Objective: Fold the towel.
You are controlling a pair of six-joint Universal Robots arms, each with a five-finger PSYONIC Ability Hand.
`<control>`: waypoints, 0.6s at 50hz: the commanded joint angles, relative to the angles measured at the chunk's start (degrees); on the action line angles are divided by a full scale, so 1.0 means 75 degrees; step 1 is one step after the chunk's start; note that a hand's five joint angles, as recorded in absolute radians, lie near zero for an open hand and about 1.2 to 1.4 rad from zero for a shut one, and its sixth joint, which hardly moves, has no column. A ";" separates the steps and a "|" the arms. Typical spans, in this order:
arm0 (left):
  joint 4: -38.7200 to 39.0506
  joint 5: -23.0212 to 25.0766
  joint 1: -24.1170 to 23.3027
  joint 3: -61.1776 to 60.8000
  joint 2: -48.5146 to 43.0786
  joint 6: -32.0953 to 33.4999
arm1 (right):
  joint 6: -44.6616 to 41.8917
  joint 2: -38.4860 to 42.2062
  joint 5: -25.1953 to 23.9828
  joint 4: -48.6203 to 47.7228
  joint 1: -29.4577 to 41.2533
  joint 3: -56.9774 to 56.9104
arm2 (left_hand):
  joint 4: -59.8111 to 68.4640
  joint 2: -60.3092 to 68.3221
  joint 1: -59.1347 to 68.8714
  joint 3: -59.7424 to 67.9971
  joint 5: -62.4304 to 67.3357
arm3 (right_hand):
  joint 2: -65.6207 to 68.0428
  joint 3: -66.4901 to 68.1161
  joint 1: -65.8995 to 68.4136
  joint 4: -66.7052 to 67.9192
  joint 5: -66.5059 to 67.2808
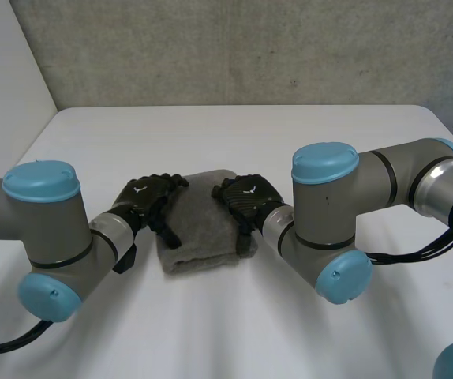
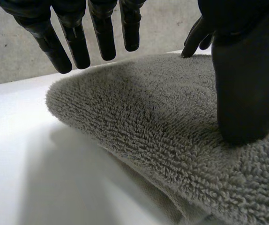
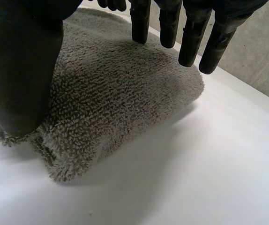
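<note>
Towel (image 1: 199, 225): grey terry, folded into a thick pad, lying flat on the middle of the white table (image 1: 234, 134), between the two hands.
Left hand (image 1: 144, 197): at the towel's left edge. Fingers (image 2: 73, 42) straight and spread, just above the pile. Thumb (image 2: 247, 93) tip set on the top layer. Nothing gripped.
Right hand (image 1: 246, 199): at the right edge. Fingers (image 3: 190, 42) straight, above the cloth. Thumb (image 3: 22, 70) resting by the towel's near corner. Nothing gripped.
</note>
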 commanded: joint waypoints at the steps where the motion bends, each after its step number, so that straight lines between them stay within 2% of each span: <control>1: -0.0146 0.0001 -0.0132 0.0003 0.0222 0.0018 | 0.0055 -0.0248 0.0008 0.0125 -0.0031 -0.0107 | -0.0515 -0.0529 -0.0570 -0.0455 -0.1598 | -0.0418 -0.0488 -0.0315 -0.0560 -0.0418; 10: -0.0345 -0.0152 -0.0285 0.0156 0.1500 0.0030 | 0.0837 -0.2037 0.0054 0.0113 -0.0416 0.0185 | -0.0694 -0.0708 -0.0749 -0.0634 -0.1777 | -0.0418 -0.0488 -0.0315 -0.0560 -0.0418; 12: -0.0357 -0.0210 -0.0239 0.0284 0.2339 0.0030 | 0.1049 -0.2354 0.0089 0.0113 -0.0545 0.0290 | -0.0784 -0.0798 -0.0839 -0.0724 -0.1867 | -0.0418 -0.0488 -0.0315 -0.0560 -0.0418; 18: -0.0871 -0.0385 -0.0180 0.0658 0.3408 0.0006 | 0.1426 -0.3410 0.0639 0.0101 -0.0979 0.0794 | -0.0806 -0.0820 -0.0861 -0.0746 -0.1889 | -0.0418 -0.0488 -0.0315 -0.0560 -0.0418; 22: -0.1306 -0.0691 -0.0145 0.0929 0.3668 0.0006 | 0.1426 -0.3681 0.0969 0.0125 -0.1109 0.0948 | -0.0963 -0.0977 -0.1018 -0.0904 -0.2047 | -0.0418 -0.0488 -0.0315 -0.0560 -0.0418; 24: -0.1703 -0.1075 -0.0086 0.1104 0.3738 0.0006 | 0.1414 -0.3856 0.1295 0.0183 -0.1155 0.1076 | -0.0963 -0.0977 -0.1018 -0.0904 -0.2047 | -0.0418 -0.0488 -0.0315 -0.0560 -0.0418; 27: -0.1892 -0.1439 -0.0086 0.1128 0.3762 0.0041 | 0.1402 -0.4032 0.1518 0.0183 -0.1167 0.1321 | -0.0986 -0.1000 -0.1041 -0.0926 -0.2069 | -0.0418 -0.0488 -0.0315 -0.0560 -0.0418; 30: -0.1939 -0.1546 -0.0086 0.1128 0.3773 0.0065 | 0.1367 -0.4103 0.1566 0.0183 -0.1167 0.1405 | -0.0986 -0.1000 -0.1041 -0.0926 -0.2069 | -0.0418 -0.0488 -0.0315 -0.0560 -0.0418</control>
